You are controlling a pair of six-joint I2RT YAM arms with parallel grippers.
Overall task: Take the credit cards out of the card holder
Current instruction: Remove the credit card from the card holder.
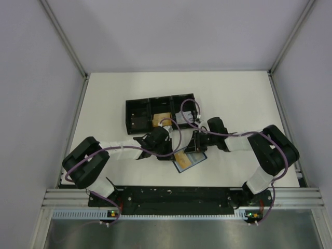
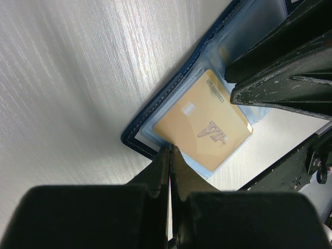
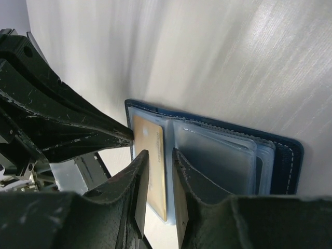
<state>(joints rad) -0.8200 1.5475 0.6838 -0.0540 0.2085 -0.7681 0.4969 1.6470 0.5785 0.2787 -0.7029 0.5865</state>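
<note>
The left claw (image 2: 170, 151) is squeezed tight together. Its tips sit right at the corner of the orange credit card (image 2: 202, 124). I cannot tell if it nips the clear pocket there. The right claw (image 3: 160, 153) has its two fingers a little apart, and the card's edge is in the gap.

The card lies in the open card holder (image 3: 288, 158), which is blue with clear pockets and lies flat on the white desk (image 1: 233, 98). The desk has fine streaks and shines. Pale walls (image 1: 171, 31) stand round it.

Only the top view shows the black tray (image 1: 139, 111) behind both arms, with a tan thing (image 1: 162, 118) in it. Only the left wrist view shows "VIP" on the card.
</note>
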